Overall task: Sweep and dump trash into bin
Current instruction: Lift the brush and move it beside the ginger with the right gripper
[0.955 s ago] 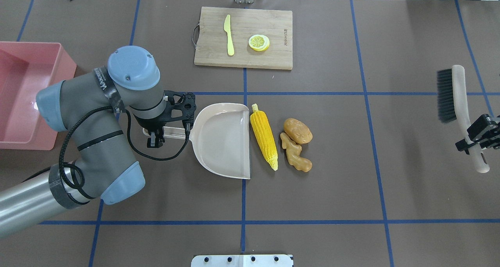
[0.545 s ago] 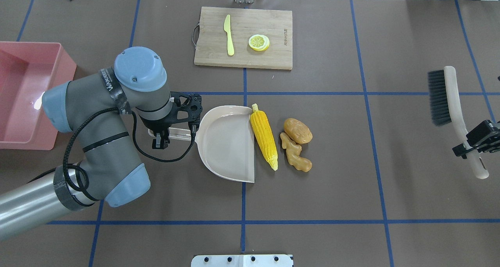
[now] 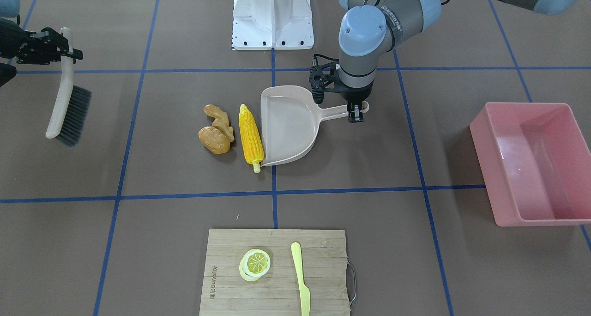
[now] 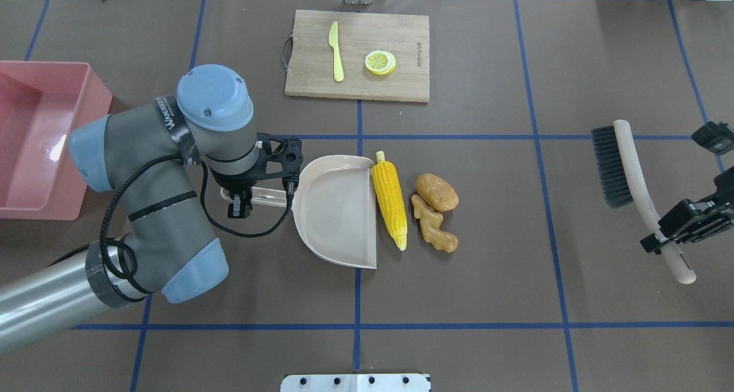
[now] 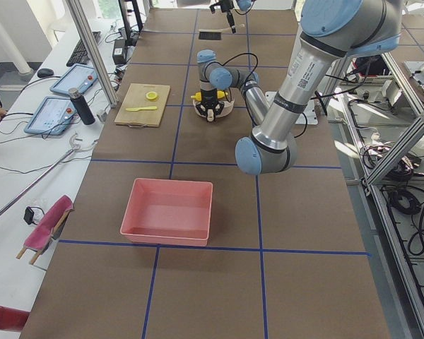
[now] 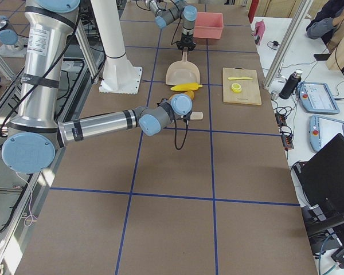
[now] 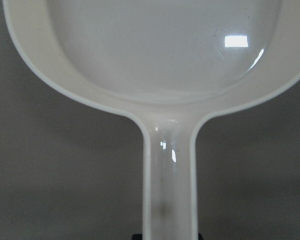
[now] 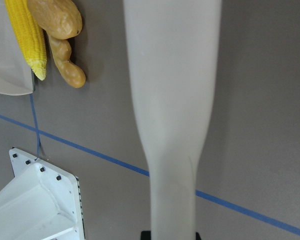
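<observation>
The yellow corn cob (image 4: 390, 203) lies against the open lip of the beige dustpan (image 4: 335, 208). The tan potato-like lump (image 4: 437, 191) and the knobbly ginger piece (image 4: 434, 231) lie just right of the corn. My left gripper (image 4: 236, 199) is shut on the dustpan handle (image 7: 169, 175), and the pan is tilted with its lip on the table. My right gripper (image 4: 665, 237) is shut on the handle of a black-bristled brush (image 4: 613, 168), which is held well right of the trash. The pink bin (image 4: 97, 102) stands at the far left and holds nothing that I can see.
A wooden cutting board (image 4: 401, 36) at the far middle carries a yellow-green knife (image 4: 335, 51) and a lemon slice (image 4: 380, 62). The white robot base plate (image 4: 355, 382) is at the near edge. My left arm's elbow reaches over the table beside the bin.
My left arm has pushed the dustpan right until its lip meets the corn, which shifted slightly. My right arm has carried the brush left, toward the trash.
</observation>
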